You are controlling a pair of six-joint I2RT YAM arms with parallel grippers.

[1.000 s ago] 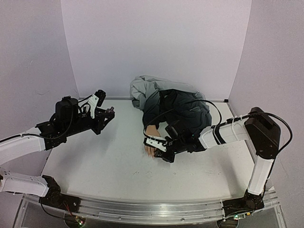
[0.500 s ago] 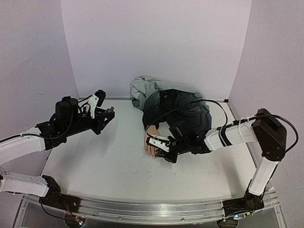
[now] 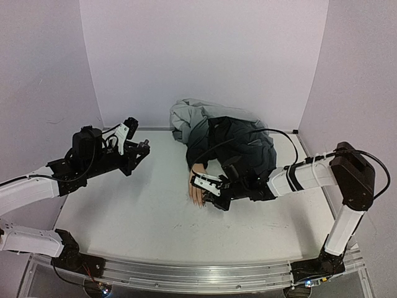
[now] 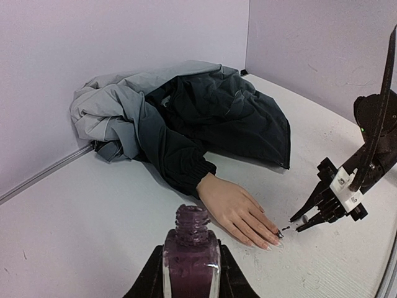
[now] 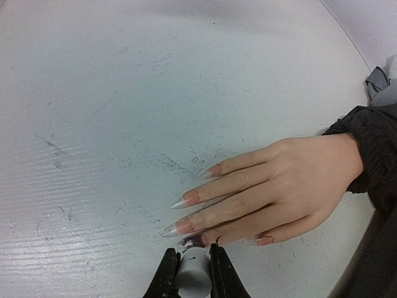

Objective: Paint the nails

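A pale mannequin hand [image 3: 196, 190] lies palm down on the white table, its wrist inside a black sleeve. The nails are long and pointed; in the right wrist view four of them [image 5: 184, 198] are skin-toned and one nail [image 5: 196, 240] is smeared dark purple. My right gripper [image 5: 191, 254] is shut on the white brush cap [image 5: 194, 273], with the brush tip at that purple nail. The same gripper [image 4: 305, 221] sits just off the fingertips in the left wrist view. My left gripper [image 4: 191, 276] is shut on the uncapped purple polish bottle [image 4: 191, 251], held above the table's left side.
A grey and black jacket [image 3: 223, 136] is heaped at the back of the table against the wall, its sleeve running to the hand. Lilac walls close in the back and both sides. A black cable [image 3: 248, 133] arcs over the jacket to the right arm.
The right arm's elbow has swung out to the right and the gripper has edged a little closer to the fingertips. The left arm and bottle have not moved.
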